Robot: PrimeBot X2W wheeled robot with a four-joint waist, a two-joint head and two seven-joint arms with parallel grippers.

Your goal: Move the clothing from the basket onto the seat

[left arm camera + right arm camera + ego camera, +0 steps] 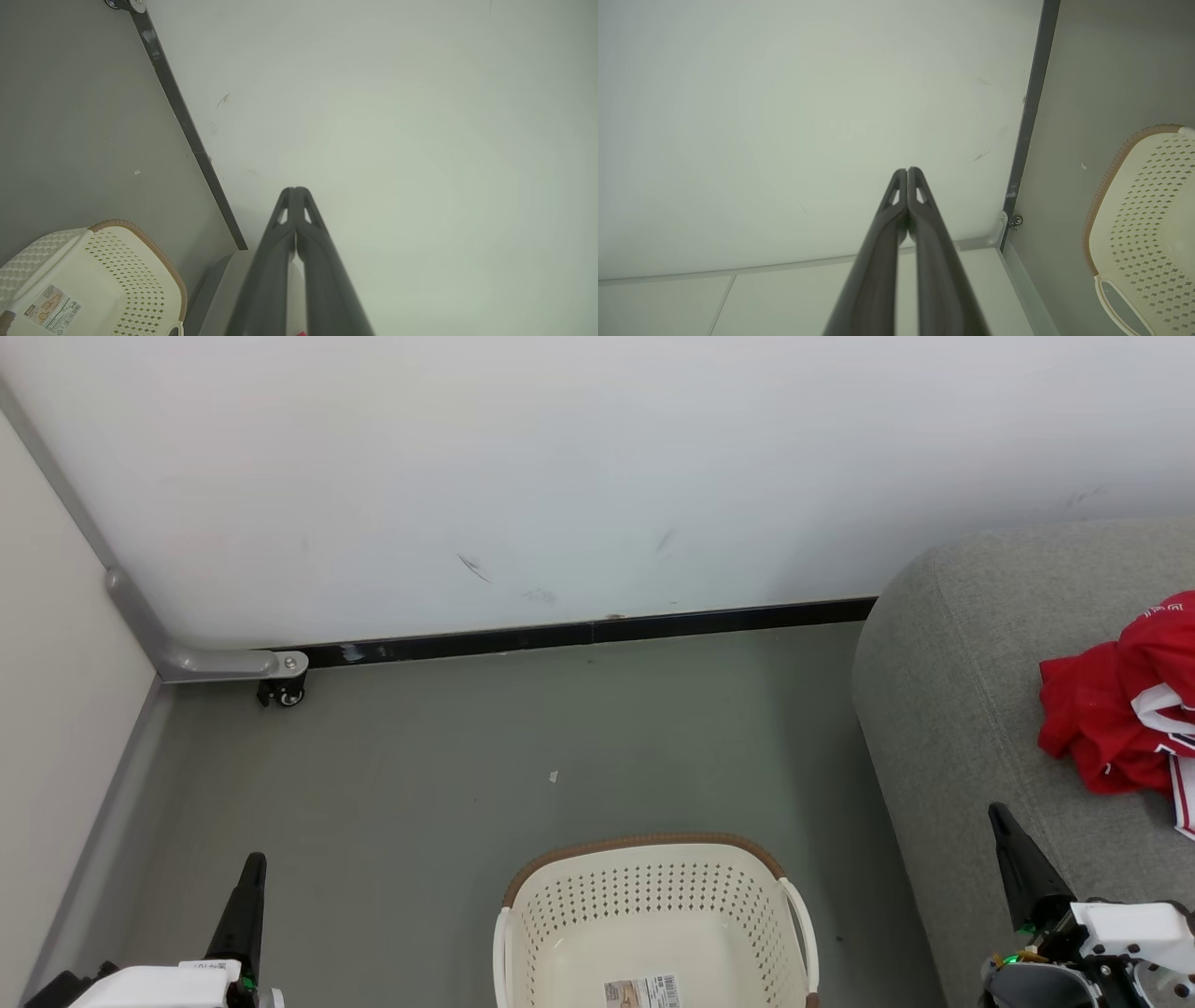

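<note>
Two pincers, the left gripper (253, 861) and the right gripper (999, 812), stand closed and empty either side of the basket (644, 843), apparently parked because its visible floor bears only a paper label (641, 992), while the clothing (1116, 709), a crumpled red heap with white trim, lies on the grey seat (943, 709).

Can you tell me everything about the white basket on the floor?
The basket is oval, cream-white plastic with rows of little holes, a brown woven-look rim and looped side handles. It stands upright on the grey floor, just left of the grey seat. Inside, just a paper label on its bottom.
</note>
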